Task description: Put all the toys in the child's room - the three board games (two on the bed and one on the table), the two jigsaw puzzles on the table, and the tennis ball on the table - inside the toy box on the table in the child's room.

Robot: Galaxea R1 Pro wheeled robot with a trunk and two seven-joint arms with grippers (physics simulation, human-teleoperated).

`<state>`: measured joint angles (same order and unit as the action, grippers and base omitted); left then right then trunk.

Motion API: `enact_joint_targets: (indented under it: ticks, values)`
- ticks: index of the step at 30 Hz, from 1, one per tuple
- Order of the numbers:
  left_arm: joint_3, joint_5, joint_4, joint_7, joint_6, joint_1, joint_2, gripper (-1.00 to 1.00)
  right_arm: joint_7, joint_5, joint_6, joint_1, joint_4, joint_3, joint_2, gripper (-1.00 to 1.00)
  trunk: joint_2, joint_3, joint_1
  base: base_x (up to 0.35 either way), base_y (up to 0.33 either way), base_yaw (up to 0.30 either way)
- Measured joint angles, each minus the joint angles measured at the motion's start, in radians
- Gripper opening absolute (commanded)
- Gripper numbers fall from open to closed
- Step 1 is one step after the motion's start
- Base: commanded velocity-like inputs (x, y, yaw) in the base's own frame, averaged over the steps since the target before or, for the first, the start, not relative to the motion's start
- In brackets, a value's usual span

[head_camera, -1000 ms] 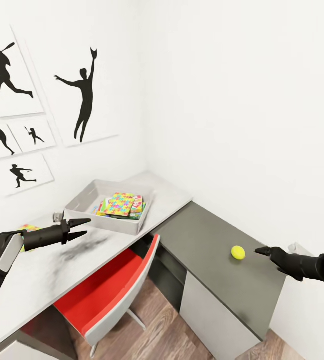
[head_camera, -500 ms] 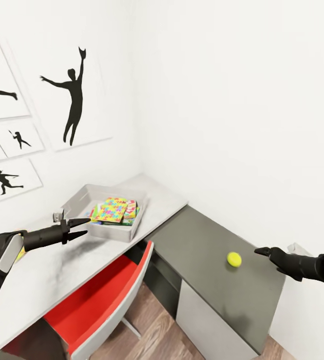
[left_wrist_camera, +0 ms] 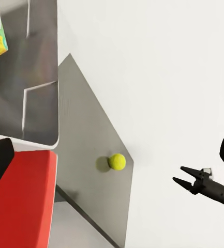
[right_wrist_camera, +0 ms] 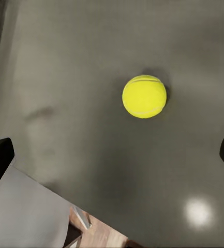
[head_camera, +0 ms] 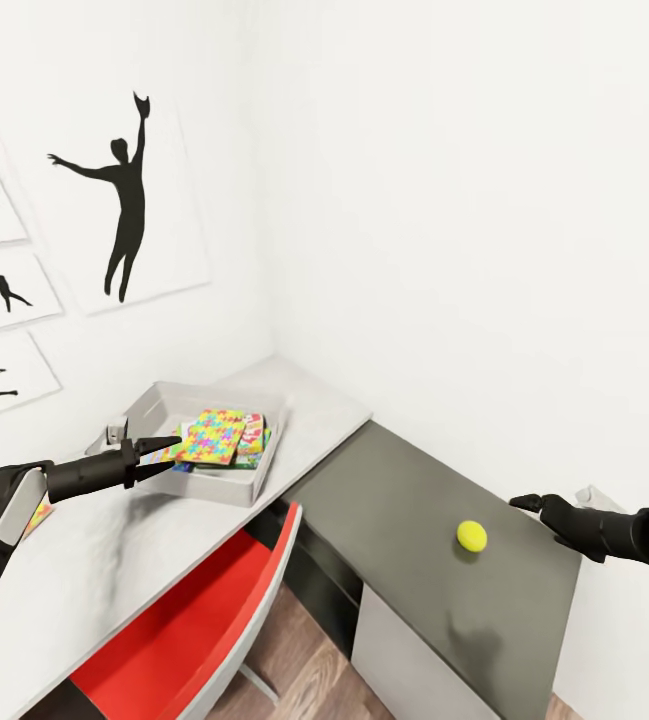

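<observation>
The tennis ball rests on the dark grey section of the table. My right gripper hovers open just right of it, and the left wrist view shows its fingers spread. The light grey toy box stands on the pale table top. Inside it, a jigsaw puzzle lies on top of printed board games. My left gripper is open and empty at the box's near rim. A second puzzle peeks out behind my left forearm.
A red chair is tucked under the pale top, between the two arms. White walls close in the desk corner, with black silhouette prints on the left one. Wood floor shows below the desk.
The whole picture has slid left, so the camera has turned right. Both arms hold the same pose and both grippers stay open. The ball and box have not moved on the table.
</observation>
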<state>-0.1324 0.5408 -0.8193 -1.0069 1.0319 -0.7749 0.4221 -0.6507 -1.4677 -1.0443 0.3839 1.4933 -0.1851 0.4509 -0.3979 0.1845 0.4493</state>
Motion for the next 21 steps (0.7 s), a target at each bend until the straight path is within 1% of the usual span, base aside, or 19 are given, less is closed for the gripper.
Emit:
enact_joint_targets:
  ticks: [17, 19, 21]
  values:
    - [0.0, 0.0, 0.0, -0.001, 0.0, 0.001, 0.001, 1.0, -0.002, 0.001, 0.0, 0.0, -0.002, 0.003, 0.001, 1.0, 0.0, 0.0, 0.0, 0.009, 0.001, 0.0]
    - [0.0, 0.0, 0.0, -0.001, 0.0, 0.001, 0.001, 1.0, -0.01, 0.006, 0.0, -0.001, -0.002, 0.002, 0.0, 1.0, 0.0, 0.0, 0.0, 0.0, 0.0, 0.0]
    - [0.0, 0.0, 0.0, -0.001, 0.0, 0.001, 0.001, 1.0, -0.036, 0.025, 0.0, 0.005, -0.003, 0.004, -0.002, 1.0, 0.0, 0.0, 0.0, 0.0, 0.0, 0.0]
